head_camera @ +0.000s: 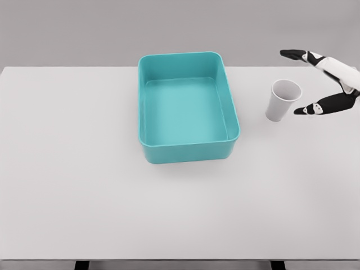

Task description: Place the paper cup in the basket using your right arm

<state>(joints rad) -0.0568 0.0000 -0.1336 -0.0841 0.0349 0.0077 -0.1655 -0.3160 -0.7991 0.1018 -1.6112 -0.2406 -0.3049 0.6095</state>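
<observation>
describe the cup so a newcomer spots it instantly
Start at the teal rectangular plastic basket mid-table on the white table. Look right of it: the white paper cup stands upright, open-topped, apart from the basket. The right hand opens around it, fingers spread, not touching.

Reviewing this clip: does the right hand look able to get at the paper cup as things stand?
Probably yes. The right hand is open just right of the upright paper cup, fingers spread above and below it, not touching. Nothing lies between them; the teal basket sits off on the cup's far side.
</observation>
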